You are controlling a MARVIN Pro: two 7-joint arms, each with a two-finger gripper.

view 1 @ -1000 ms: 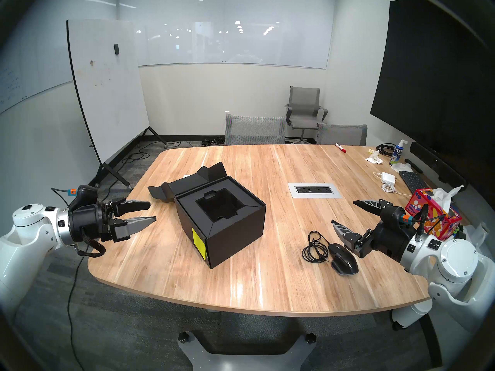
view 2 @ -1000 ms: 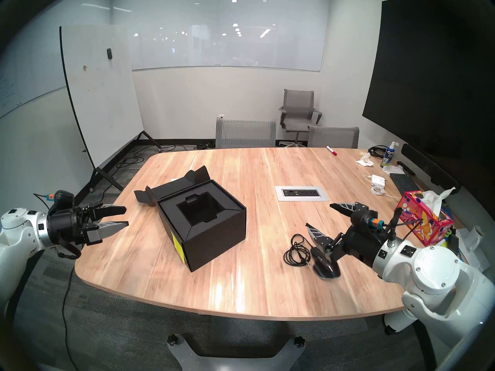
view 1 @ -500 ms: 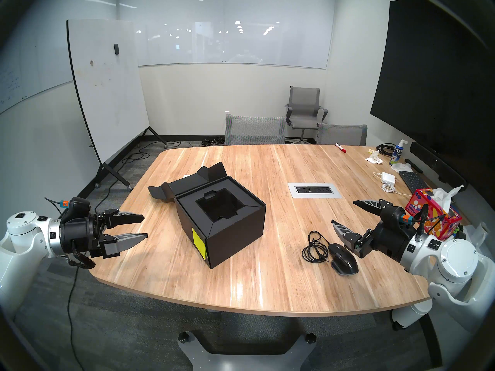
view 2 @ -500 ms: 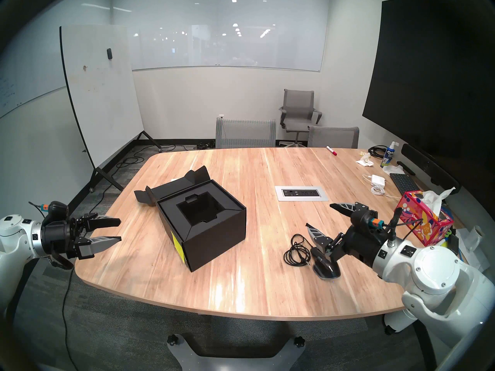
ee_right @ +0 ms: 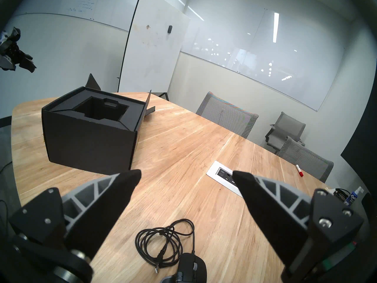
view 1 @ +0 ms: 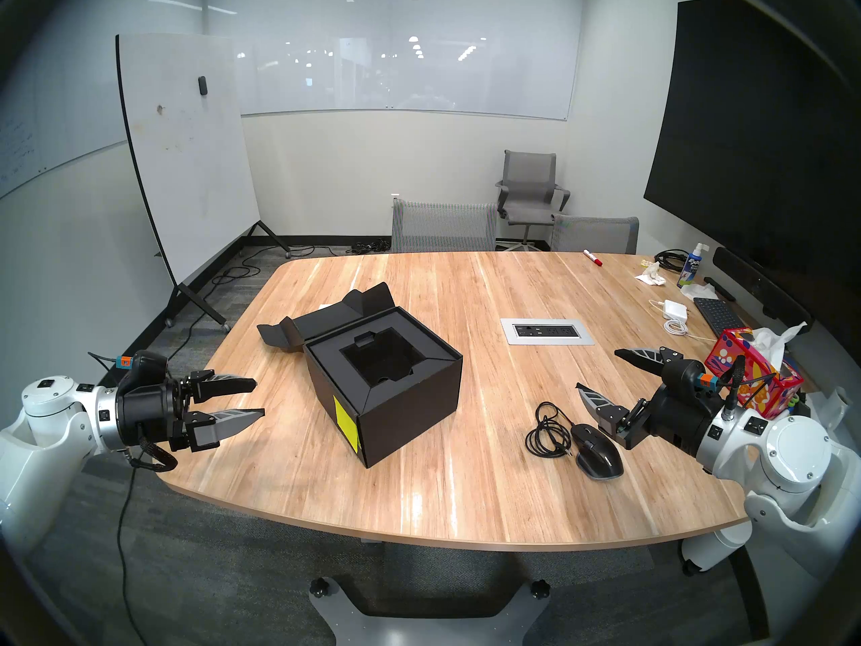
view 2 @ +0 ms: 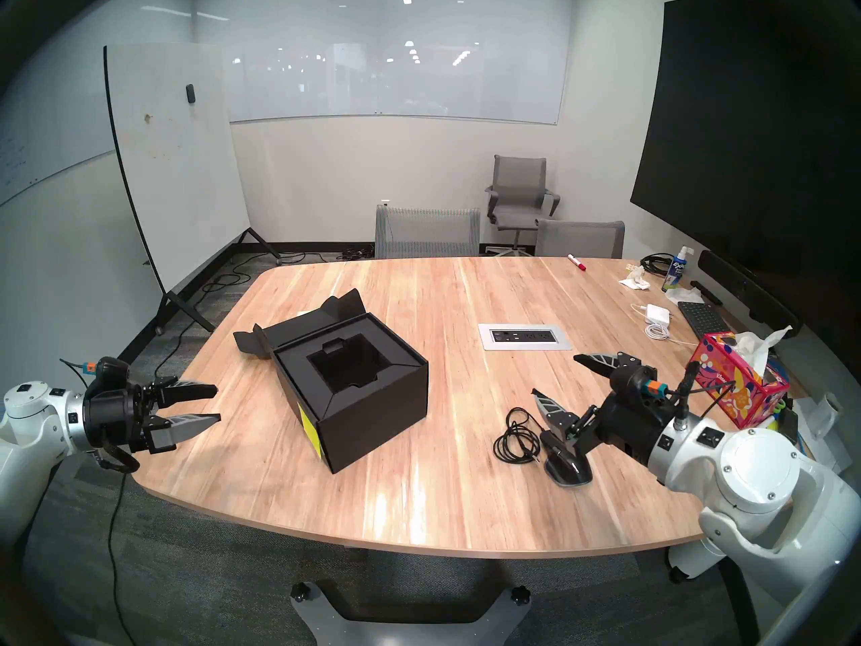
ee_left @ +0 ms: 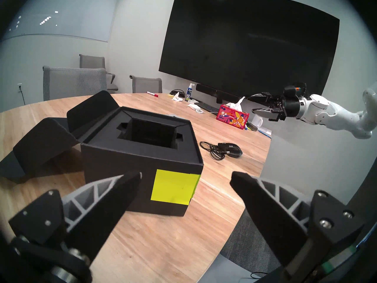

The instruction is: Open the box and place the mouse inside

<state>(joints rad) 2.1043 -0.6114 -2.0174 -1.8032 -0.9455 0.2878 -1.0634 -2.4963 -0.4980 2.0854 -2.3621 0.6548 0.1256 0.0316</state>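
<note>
The black box (view 1: 410, 407) stands open at the table's middle left, its lid flap (view 1: 321, 323) laid back on the far side and its recessed insert empty. A yellow sticky note (view 1: 346, 421) is on its near left face. The black mouse (view 1: 598, 454) lies near the right front, its coiled cable (view 1: 547, 433) beside it. My right gripper (view 1: 597, 368) hovers open well above and behind the mouse (ee_right: 190, 270). Left of the box (ee_left: 114, 166), apart from it, my left gripper (view 1: 259, 397) stands open and empty above the table's left edge.
A red floral tissue box (view 1: 745, 370) sits close behind my right wrist. A power panel (view 1: 547, 331) is set into the table. White adapter (view 1: 675, 309), keyboard (view 1: 717, 314), spray bottle (view 1: 692, 270) and red marker (view 1: 592, 257) lie far right. Chairs line the far edge.
My left gripper dropped lower and drew back from the box, then edged slightly toward it again, still open. The right arm, box and mouse have not moved.
</note>
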